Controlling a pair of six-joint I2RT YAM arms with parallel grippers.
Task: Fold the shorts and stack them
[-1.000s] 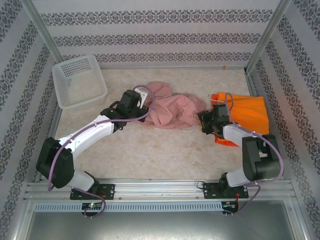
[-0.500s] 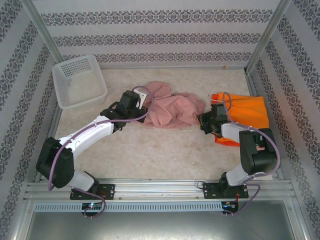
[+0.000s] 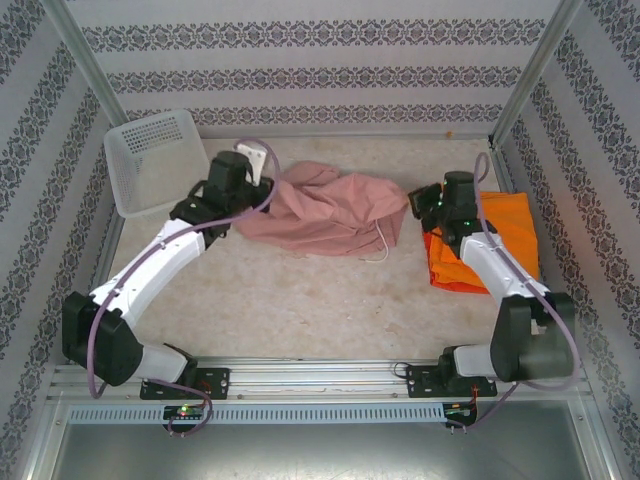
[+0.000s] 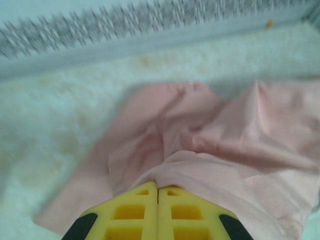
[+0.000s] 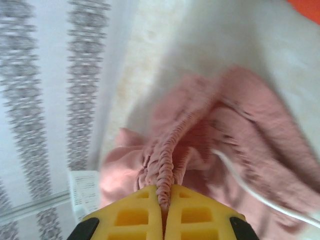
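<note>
I'm clamping both ends of the pink shorts [image 3: 325, 215]. My L gripper [image 4: 158, 189] is pinching shut on a bunched fold at one end. My R gripper [image 5: 165, 192] is pinching shut on the gathered waistband at the other end. The cloth is stretching btwn my two grippers, rumpled, w/ its middle looking to be resting on the table [image 3: 320, 300].

What I'm worrying about:
- R grip is biting only a thin ridge of waistband right at the tips. Pulling hard to spread the cloth could be enough to slip it out.
- L grip is prob. holding more than one layer, since the fold ahead of the tips is thick. If so, the shorts aren't going to open flat and the fold will be coming out crooked.
- The white drawstring [image 3: 380, 245] is trailing loose just below my R gripper. It could be getting trapped inside a fold or snagging.
- The bright orange shorts [image 3: 505, 225], lying on the red-orange shorts [image 3: 437, 262], are sitting right behind my R wrist. Swinging that arm back could be dragging them.

Containers: the white mesh basket [image 3: 130, 190] is sitting just outboard of my L gripper. I'm seeing nothing in it. Swinging my L arm outward could be knocking it.
</note>
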